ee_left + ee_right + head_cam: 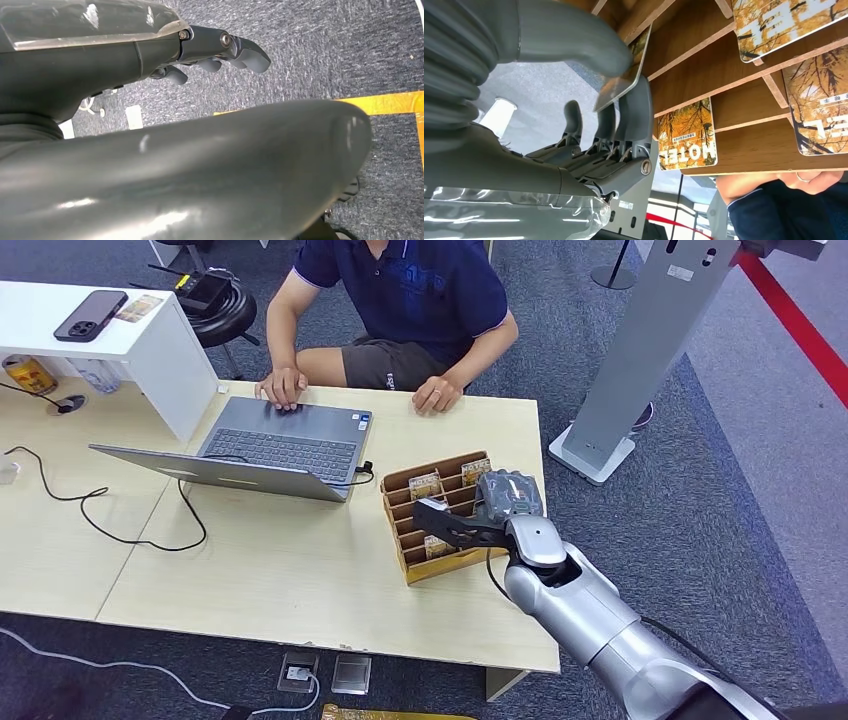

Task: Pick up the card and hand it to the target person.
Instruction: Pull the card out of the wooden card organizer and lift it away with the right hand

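Lower right of the head view: silver right arm, reaching up-left to the wooden card rack near the right end of the pale surface. Right robot hand at the rack's slots, thumb and dark fingers pinching 1 card by its edge, as the right wrist view shows; card tilted, partly inside a slot. More cards in neighbouring slots, 1 printed "HOTEL" on an autumn-tree picture. Centre-left of the head view: open laptop with black cables trailing over the surface. Top centre: seated person in a dark blue shirt, both hands resting on the surface's far edge. Upper left: white shelf carrying a phone. Left wrist view: left robot hand over grey carpet, fingers curled in, nothing held.
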{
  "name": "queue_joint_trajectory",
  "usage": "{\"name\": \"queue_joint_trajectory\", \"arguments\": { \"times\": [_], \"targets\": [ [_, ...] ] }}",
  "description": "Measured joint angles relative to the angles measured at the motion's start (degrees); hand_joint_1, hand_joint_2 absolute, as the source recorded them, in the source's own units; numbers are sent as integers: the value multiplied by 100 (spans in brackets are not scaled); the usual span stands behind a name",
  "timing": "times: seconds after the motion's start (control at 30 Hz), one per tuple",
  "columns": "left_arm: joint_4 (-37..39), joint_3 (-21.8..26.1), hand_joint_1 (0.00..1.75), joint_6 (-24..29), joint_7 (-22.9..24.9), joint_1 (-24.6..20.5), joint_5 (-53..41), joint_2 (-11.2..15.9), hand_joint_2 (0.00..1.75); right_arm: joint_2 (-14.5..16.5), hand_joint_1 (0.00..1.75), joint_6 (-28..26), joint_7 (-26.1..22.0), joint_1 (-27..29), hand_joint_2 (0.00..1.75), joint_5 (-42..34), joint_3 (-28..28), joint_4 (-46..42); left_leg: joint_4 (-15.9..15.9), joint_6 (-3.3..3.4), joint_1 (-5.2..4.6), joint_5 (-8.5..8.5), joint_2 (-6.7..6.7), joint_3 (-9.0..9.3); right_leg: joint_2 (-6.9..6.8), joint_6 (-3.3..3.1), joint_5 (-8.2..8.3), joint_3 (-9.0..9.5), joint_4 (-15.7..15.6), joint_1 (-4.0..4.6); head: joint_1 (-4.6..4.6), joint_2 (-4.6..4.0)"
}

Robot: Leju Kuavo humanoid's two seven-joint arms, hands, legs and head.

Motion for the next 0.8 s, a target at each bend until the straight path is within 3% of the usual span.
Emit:
{"name": "queue_joint_trajectory", "arguments": {
  "times": [0.23,0.8],
  "targets": [
    [0,0,0,1,-6,8,0,0,0,1,175,-3,-4,-9,175,0,-5,-2,0,0,0,0,0,0,0,0,0,1,0,0,1,0],
    [0,0,0,-45,-6,47,61,0,0,7,175,-63,-73,-9,175,68,-9,-92,0,0,0,0,0,2,0,0,0,2,0,0,2,0]
  ]
}}
